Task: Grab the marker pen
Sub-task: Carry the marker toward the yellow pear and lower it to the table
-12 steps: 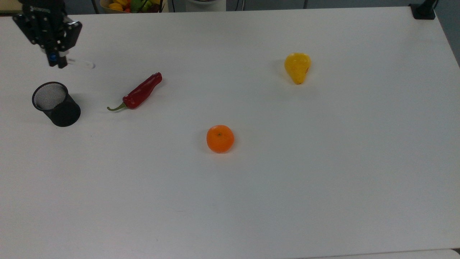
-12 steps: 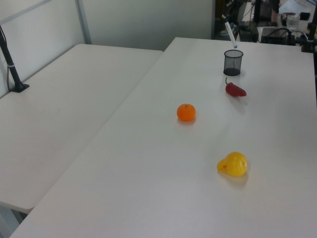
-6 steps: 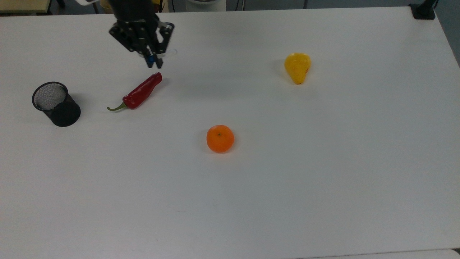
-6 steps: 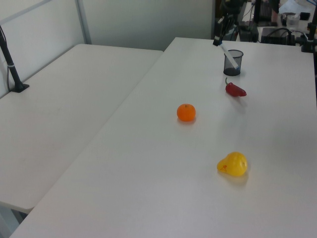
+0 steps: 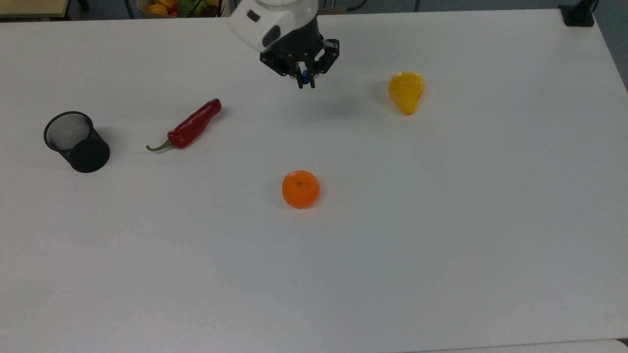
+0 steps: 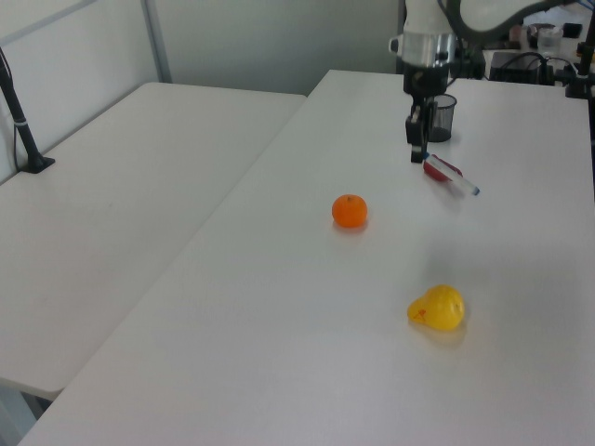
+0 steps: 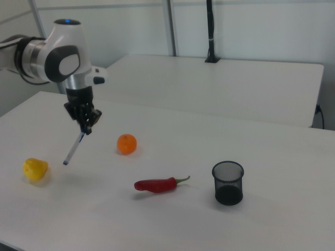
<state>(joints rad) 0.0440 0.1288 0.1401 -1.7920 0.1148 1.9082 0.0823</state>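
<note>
White-barrelled and blue-tipped, the marker pen point(image 7: 74, 148) is hanging in the air, slanting down from my gripper point(image 7: 85, 125), whose fingers are closing tight on its upper end. I am seeing it well above the white table point(image 5: 441, 245), up between the red chili point(image 5: 189, 126) and the yellow pear point(image 5: 406, 91) in the top view. I am watching the orange point(image 5: 300, 189) sitting nearer the table's middle and the black mesh cup point(image 5: 76, 142) standing upright at the top view's left.
</note>
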